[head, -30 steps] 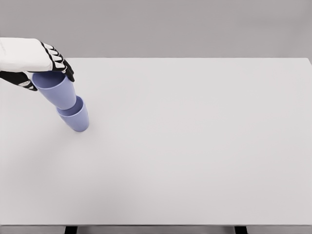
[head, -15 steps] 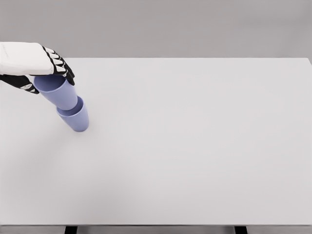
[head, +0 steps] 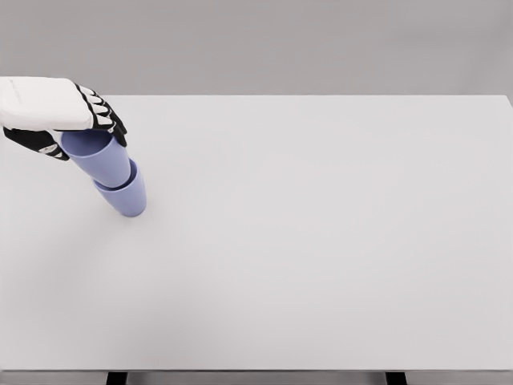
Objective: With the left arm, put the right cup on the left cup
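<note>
Two lavender-blue cups are at the table's left side. The lower cup (head: 126, 196) stands on the white table (head: 304, 233). The upper cup (head: 100, 157) has its base sunk into the lower cup's mouth and leans up and to the left. My left hand (head: 84, 128) comes in from the left edge and grips the upper cup's rim, with dark fingertips (head: 112, 124) over the far side and the thumb on the near left. The right arm is out of the picture.
The table's far edge runs just behind my hand, and the left edge lies close beside the cups. Two dark table legs (head: 117, 378) show under the front edge.
My left hand has moved slightly right and down, and the held cup has sunk deeper into the lower cup. The lower cup has stayed where it was.
</note>
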`<action>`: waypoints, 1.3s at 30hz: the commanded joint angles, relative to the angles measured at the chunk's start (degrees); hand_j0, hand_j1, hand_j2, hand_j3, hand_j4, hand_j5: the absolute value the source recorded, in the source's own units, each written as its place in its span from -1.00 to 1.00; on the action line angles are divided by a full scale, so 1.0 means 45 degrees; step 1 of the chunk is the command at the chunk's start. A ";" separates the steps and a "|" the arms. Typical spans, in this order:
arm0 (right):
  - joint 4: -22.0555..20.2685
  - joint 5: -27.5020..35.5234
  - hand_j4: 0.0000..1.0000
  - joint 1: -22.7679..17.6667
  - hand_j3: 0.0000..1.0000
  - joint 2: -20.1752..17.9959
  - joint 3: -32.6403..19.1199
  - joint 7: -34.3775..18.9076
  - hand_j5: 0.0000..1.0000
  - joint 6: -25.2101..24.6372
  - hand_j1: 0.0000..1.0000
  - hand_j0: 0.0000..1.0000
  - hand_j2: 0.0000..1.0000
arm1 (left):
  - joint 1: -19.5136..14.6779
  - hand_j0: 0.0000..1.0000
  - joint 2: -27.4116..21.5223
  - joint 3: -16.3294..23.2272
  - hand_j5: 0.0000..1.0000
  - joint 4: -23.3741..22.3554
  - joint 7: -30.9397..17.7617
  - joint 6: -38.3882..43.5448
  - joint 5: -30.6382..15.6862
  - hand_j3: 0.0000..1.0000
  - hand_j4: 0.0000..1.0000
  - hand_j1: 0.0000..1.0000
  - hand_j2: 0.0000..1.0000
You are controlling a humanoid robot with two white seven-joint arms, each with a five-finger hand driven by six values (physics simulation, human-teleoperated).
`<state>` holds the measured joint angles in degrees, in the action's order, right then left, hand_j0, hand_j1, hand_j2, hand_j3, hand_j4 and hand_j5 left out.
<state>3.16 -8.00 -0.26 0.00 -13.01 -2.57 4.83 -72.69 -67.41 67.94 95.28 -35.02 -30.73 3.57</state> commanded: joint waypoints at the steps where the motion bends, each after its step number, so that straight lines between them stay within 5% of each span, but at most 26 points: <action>1: 0.0000 0.0001 1.00 0.0000 1.00 0.0000 0.0000 0.0005 1.00 0.0000 1.00 1.00 1.00 | 0.0000 0.47 0.0018 -0.0020 0.47 -0.0021 0.0004 0.0033 -0.0032 0.47 0.47 0.47 0.47; 39: 0.0000 0.0001 1.00 0.0000 1.00 0.0000 0.0000 0.0005 1.00 0.0000 1.00 1.00 1.00 | 0.0332 0.48 0.0468 -0.0020 0.48 -0.0704 0.0004 -0.0006 0.0319 0.48 0.48 0.48 0.48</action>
<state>3.16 -8.00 -0.26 0.00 -13.01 -2.56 4.83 -71.19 -65.28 67.94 92.41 -34.99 -30.82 5.13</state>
